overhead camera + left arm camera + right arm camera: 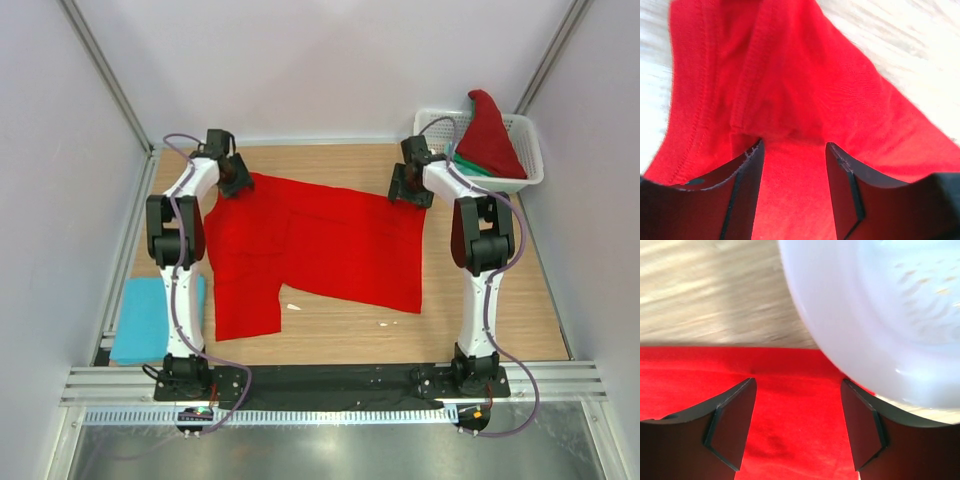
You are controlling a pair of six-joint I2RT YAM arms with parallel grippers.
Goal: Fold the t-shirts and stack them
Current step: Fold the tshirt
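A bright red t-shirt lies spread flat on the wooden table. My left gripper is open at the shirt's far left corner; in the left wrist view its jaws stand apart, with bunched red cloth and a stitched hem just ahead of them. My right gripper is open at the shirt's far right corner; in the right wrist view flat red cloth lies under it, near the shirt's edge. A folded light blue shirt lies at the near left.
A white lattice basket stands at the back right, holding a heaped red shirt and a teal-green one; its rim is close to the right fingers. Two small white scraps lie near the shirt's front edge.
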